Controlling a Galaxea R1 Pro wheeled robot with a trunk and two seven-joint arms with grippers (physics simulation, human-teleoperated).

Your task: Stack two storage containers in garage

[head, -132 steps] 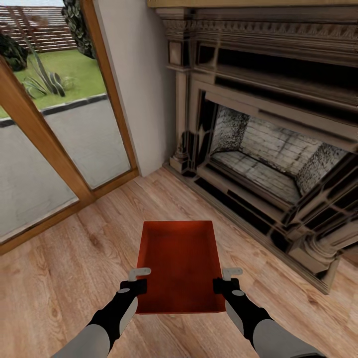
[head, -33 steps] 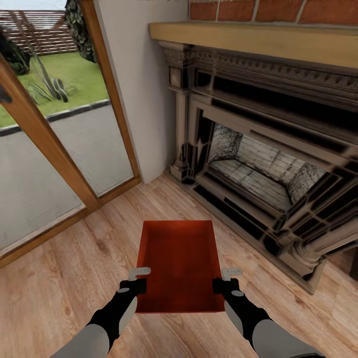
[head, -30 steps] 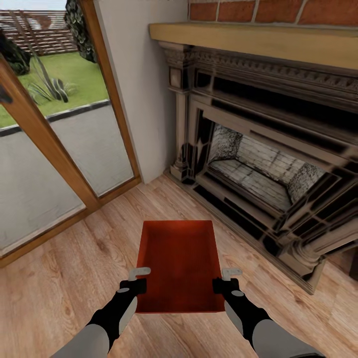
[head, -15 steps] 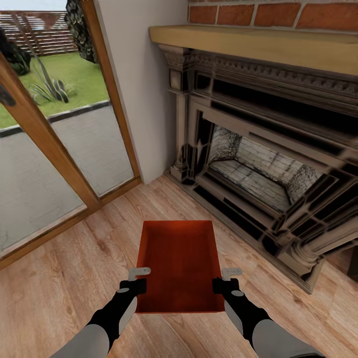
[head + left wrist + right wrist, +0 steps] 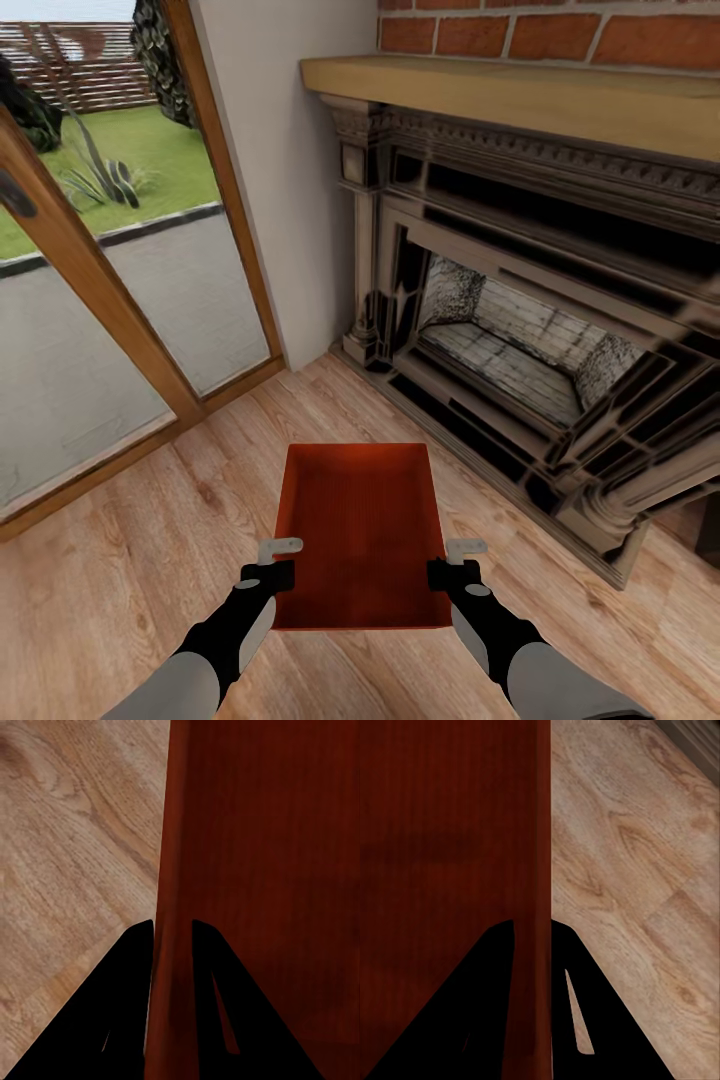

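One orange-red storage container (image 5: 360, 530) hangs level in front of me above the light wood plank floor (image 5: 150, 560) of the living room. My left gripper (image 5: 277, 562) is shut on its left wall, near the corner closest to me. My right gripper (image 5: 452, 562) is shut on its right wall. In the left wrist view the black fingers (image 5: 139, 960) pinch the container's wall (image 5: 172, 870). The right wrist view has the fingers (image 5: 559, 960) clamped on the container's wall (image 5: 540, 855). The second container is out of view.
A dark ornate fireplace (image 5: 520, 300) with a wooden mantel and red brick above stands ahead to the right. Wood-framed glass doors (image 5: 110, 290) run along the left, with a garden behind. A white wall pillar (image 5: 285, 180) separates them.
The whole view has tilted up and drawn back slightly, showing more brick above the mantel: the camera moved. Both grippers hold the container as before.
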